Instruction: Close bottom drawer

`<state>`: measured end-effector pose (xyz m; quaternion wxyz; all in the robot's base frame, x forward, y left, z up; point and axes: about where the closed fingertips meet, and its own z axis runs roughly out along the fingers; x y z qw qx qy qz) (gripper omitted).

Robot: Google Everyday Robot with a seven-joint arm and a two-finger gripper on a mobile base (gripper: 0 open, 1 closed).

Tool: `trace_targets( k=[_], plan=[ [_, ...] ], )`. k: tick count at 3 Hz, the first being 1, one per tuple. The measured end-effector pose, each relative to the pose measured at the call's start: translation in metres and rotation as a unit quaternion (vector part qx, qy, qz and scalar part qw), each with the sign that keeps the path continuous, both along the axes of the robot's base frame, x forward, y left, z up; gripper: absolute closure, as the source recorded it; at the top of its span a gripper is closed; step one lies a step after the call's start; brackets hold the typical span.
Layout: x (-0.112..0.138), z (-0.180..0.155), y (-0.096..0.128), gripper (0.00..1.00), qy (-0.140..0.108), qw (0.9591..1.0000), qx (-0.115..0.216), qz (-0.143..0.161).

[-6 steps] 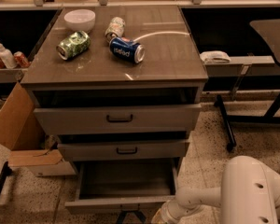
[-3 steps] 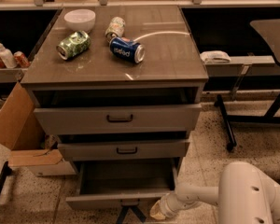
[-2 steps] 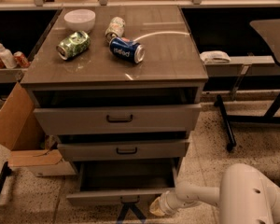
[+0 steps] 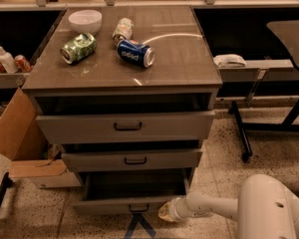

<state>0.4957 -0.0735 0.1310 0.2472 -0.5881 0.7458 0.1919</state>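
The bottom drawer (image 4: 129, 204) is the lowest of three in a grey-brown cabinet. It stands pulled out, its dark boxy inside showing, with a small black bar handle (image 4: 139, 208) on its low front panel. My gripper (image 4: 165, 212) is at the right end of that front panel, low near the floor, at the end of my white arm (image 4: 214, 208) that reaches in from the lower right. It seems to touch the panel.
The middle drawer (image 4: 132, 159) and top drawer (image 4: 125, 126) also stand partly out. On the cabinet top lie a white bowl (image 4: 84, 20) and three cans, one of them blue (image 4: 134, 52). A cardboard box (image 4: 20, 143) stands at the left, a table leg (image 4: 240, 131) at the right.
The bottom drawer has slid inward, its front panel now nearer the cabinet. My gripper has moved with it, toward the cabinet, along the panel's right end.
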Motion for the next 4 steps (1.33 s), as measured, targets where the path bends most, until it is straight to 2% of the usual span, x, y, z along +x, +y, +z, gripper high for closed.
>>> trace_targets(
  k=[1,2,4],
  plan=[
    [0.016,0.006,0.004,1.0,-0.022,0.9997,-0.004,-0.003],
    [0.032,0.007,0.006,1.0,-0.034,0.9994,-0.007,-0.011],
    [0.065,0.008,0.013,1.0,-0.046,0.9989,-0.001,-0.012]
  ],
)
